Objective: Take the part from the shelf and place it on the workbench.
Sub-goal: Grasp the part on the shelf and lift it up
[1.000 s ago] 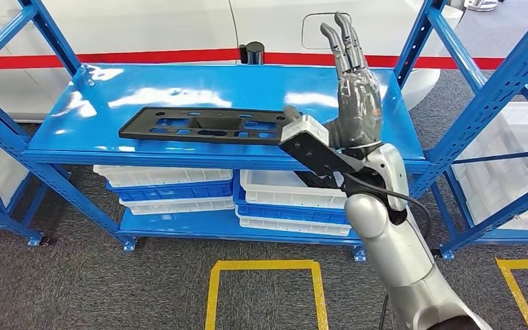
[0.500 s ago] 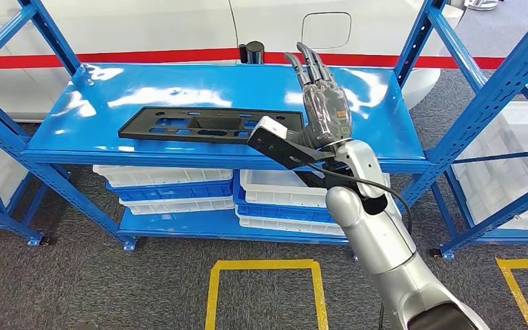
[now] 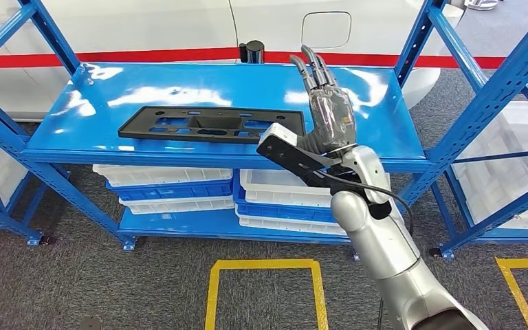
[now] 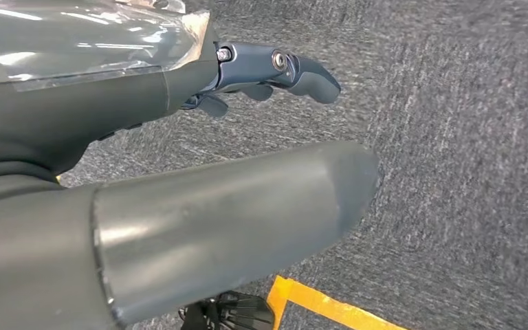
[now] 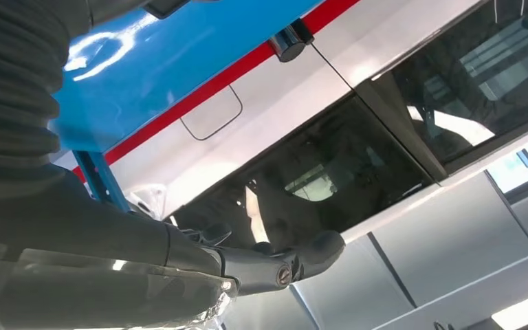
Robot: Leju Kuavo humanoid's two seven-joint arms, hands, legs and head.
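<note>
The part, a flat black plate with cut-outs, lies along the front of the blue shelf, untouched. At the part's right end the right hand is raised above the shelf deck, fingers straight and close together, pointing up and away, holding nothing; its wrist camera housing sits in front of the part's right end, and whether the two touch cannot be told. The left hand hangs over grey carpet with nothing in it; its fingers look loosely extended rather than curled. By my reading the step in hand is the reach, with no grasp begun. The next move would call for the right hand to tip down and turn toward the part's right end, get fingers under or over its thin edge, and close; a plate this long and flat, taken at one end, is likely to sag or swing, so a firm hold seems needed. Behind the part a dark cylinder stands at the shelf's back edge, well apart from it. Below the part are stacked white and blue bins. To the part's right a blue upright stands near the raised hand and could hamper a wide swing.
</note>
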